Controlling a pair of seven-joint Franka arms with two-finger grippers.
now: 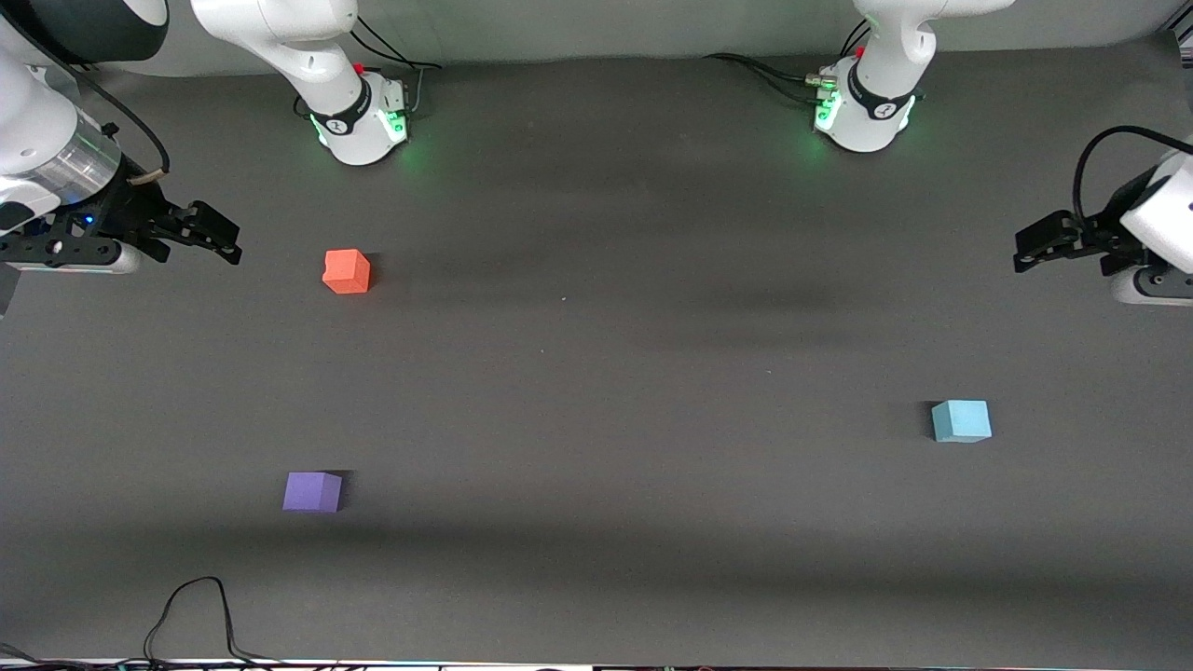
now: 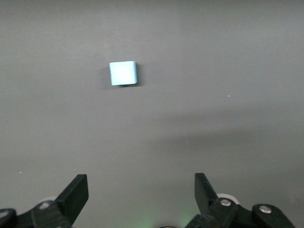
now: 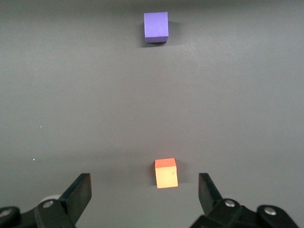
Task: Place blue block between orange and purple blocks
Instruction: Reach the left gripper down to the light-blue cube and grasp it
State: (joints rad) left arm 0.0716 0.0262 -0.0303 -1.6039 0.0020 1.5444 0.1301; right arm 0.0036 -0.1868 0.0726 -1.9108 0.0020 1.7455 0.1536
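Note:
The blue block (image 1: 961, 420) sits on the table toward the left arm's end. It also shows in the left wrist view (image 2: 123, 73). The orange block (image 1: 347, 271) and the purple block (image 1: 312, 491) sit toward the right arm's end, the purple one nearer to the front camera. Both show in the right wrist view, orange (image 3: 166, 173) and purple (image 3: 156, 27). My left gripper (image 1: 1030, 250) (image 2: 141, 190) is open and empty, up over the table's left-arm end. My right gripper (image 1: 219, 238) (image 3: 145, 190) is open and empty, up in the air beside the orange block.
The dark grey table (image 1: 596, 373) bears only the three blocks. The arm bases (image 1: 359, 121) (image 1: 867, 112) stand along its edge farthest from the front camera. A black cable (image 1: 191, 606) loops at the edge nearest to the front camera, toward the right arm's end.

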